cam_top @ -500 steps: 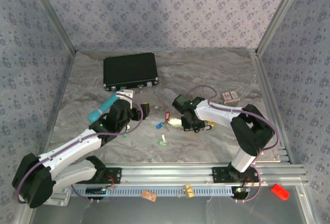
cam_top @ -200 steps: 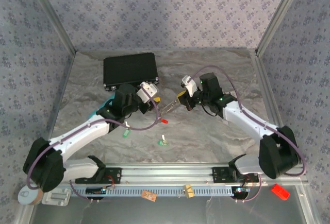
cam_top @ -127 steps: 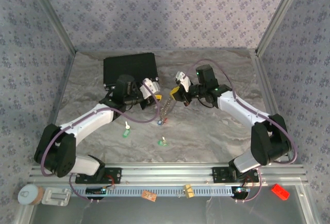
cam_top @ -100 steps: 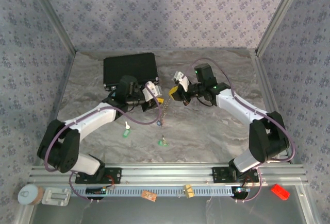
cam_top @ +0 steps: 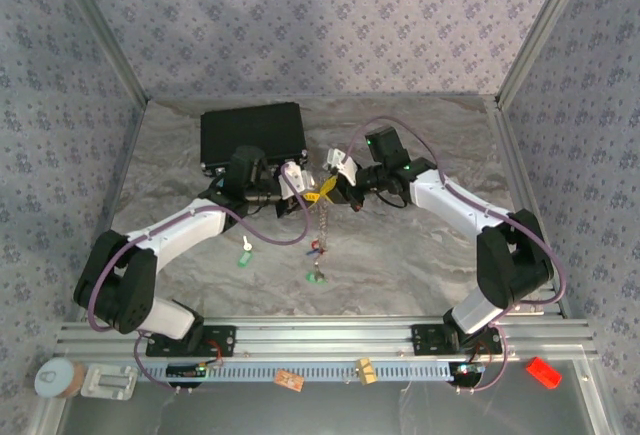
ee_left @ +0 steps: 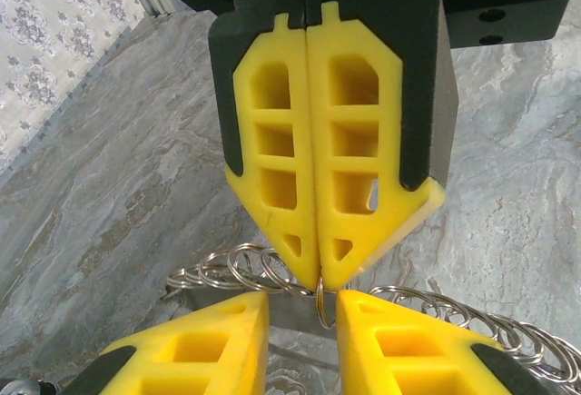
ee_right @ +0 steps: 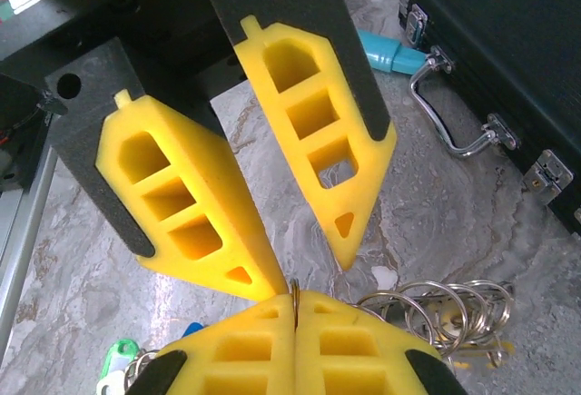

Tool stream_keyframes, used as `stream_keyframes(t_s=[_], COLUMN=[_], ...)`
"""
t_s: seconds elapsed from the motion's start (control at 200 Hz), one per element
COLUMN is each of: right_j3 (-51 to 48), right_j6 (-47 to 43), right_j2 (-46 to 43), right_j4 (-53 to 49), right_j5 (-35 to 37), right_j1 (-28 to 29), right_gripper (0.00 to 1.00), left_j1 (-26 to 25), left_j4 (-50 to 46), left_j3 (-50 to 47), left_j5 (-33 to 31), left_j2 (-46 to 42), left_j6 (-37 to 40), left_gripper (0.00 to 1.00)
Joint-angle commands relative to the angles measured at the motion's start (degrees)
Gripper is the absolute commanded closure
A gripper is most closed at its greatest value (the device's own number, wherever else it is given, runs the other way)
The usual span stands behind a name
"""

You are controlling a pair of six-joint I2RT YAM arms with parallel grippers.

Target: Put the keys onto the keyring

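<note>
My right gripper [ee_right: 295, 300] is shut on the thin wire of the keyring [ee_right: 296, 288], held up over the table's middle. From it a chain of small rings [cam_top: 321, 217] hangs down, with red and blue keys [cam_top: 316, 249] at its end. My left gripper [ee_left: 304, 309] faces the right gripper [ee_left: 318, 277] tip to tip. Its yellow fingers [ee_left: 209, 340] stand apart either side of the keyring's wire [ee_left: 320, 297], one fingertip right beside it. A green key [cam_top: 244, 252] and a green-and-white key [cam_top: 316, 276] lie on the table.
A black case [cam_top: 252, 135] lies behind the left gripper, its metal handle [ee_right: 445, 113] facing the grippers. A teal tube [ee_right: 390, 50] lies beside it. Patterned walls close the table at the back and both sides.
Both grippers have moved inward and now meet nose to nose. The chain now hangs straight down with its keys. The left jaws have narrowed around the ring wire.
</note>
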Motion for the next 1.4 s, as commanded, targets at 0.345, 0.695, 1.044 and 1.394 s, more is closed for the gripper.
stream_keyframes(t_s=[0.345, 0.695, 1.044, 1.394], right_j3=[2.2, 1.5, -6.2, -13.3], right_j6=[-1.7, -0.7, 6.4, 9.1], right_j2=[0.0, -1.2, -10.5, -12.8], right_j4=[0.9, 4.2, 8.1, 11.0], right_j5=[-2.8, -0.6, 5.4, 7.0], right_j1=[1.4, 1.8, -1.9, 7.8], right_gripper=[1.0, 0.9, 0.67, 0.83], left_j1=[0.5, 0.8, -0.1, -4.3], left_j4=[-2.8, -4.6, -9.5, -22.5], left_j3=[0.7, 1.6, 6.3, 13.6], left_j5=[5.3, 4.8, -9.8, -22.9], left_j2=[1.3, 0.7, -2.1, -2.8], left_j6=[1.2, 1.7, -21.0, -38.7], left_gripper=[0.78, 1.0, 1.0, 1.0])
